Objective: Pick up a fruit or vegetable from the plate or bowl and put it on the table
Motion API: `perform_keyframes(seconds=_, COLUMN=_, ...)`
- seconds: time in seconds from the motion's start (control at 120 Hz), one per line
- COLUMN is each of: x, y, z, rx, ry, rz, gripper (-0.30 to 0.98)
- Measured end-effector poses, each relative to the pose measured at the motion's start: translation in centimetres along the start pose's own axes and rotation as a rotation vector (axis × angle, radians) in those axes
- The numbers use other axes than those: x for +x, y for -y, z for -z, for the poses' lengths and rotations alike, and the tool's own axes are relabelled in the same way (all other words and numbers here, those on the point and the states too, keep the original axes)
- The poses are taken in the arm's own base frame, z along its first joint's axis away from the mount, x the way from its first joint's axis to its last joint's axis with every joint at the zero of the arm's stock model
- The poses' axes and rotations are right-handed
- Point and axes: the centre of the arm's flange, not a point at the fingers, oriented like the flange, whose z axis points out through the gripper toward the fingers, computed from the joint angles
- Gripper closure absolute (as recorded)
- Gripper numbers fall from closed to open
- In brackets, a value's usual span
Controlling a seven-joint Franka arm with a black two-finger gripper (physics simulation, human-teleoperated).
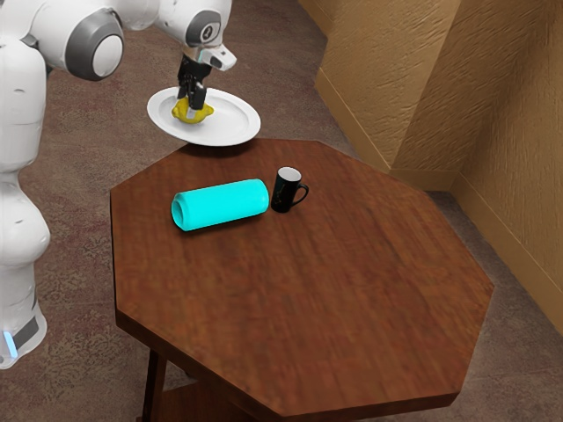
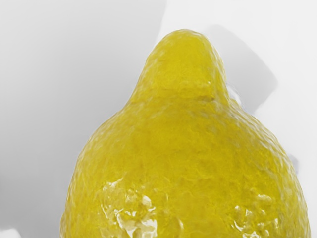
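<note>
Reaching down with the tool (image 1: 191,103), had the lemon (image 1: 205,112) right below, on the plate (image 1: 236,124); couldn't tell wide from narrow. Saw the cyan cylinder (image 1: 222,205) and mug (image 1: 283,192) farther off, on the surface (image 1: 343,281).

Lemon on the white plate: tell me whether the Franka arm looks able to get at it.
Yes, most likely. The gripper is right at the lemon, and the plate's low rim leaves the way free. The cyan cylinder and black mug are off to the side.
</note>
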Motion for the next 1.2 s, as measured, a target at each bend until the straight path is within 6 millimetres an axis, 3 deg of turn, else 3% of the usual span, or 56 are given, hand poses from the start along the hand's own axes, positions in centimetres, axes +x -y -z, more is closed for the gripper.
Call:
perform_keyframes(seconds=0.108, x=0.0, y=0.3, z=-0.5, rx=-0.008, ry=-0.005, rz=0.008, gripper=0.19)
perform_keyframes(seconds=0.25, x=-0.2, y=0.8, z=-0.6, rx=-0.012, ry=-0.017, rz=0.018, gripper=0.24)
perform_keyframes(seconds=0.333, x=-0.1, y=0.6, z=0.6, rx=-0.004, ry=-0.04, rz=0.013, gripper=0.26)
perform_keyframes(seconds=0.417, x=0.2, y=0.1, z=4.1, rx=0.026, ry=-0.094, rz=-0.003, gripper=0.26)
perform_keyframes(seconds=0.525, x=1.4, y=-1.7, z=12.3, rx=0.087, ry=-0.193, rz=-0.048, gripper=0.34)
perform_keyframes(seconds=0.617, x=3.5, y=-7.1, z=17.6, rx=0.104, ry=-0.243, rz=-0.139, gripper=0.36)
perform_keyframes(seconds=0.7, x=6.1, y=-13.9, z=20.1, rx=0.1, ry=-0.258, rz=-0.249, gripper=0.37)
perform_keyframes(seconds=0.792, x=8.0, y=-20.7, z=21.4, rx=0.086, ry=-0.263, rz=-0.345, gripper=0.39)
perform_keyframes(seconds=0.933, x=9.3, y=-28.8, z=22.4, rx=0.062, ry=-0.266, rz=-0.44, gripper=0.37)
perform_keyframes(seconds=1.2, x=9.1, y=-44.8, z=23.1, rx=0.026, ry=-0.267, rz=-0.605, gripper=0.37)
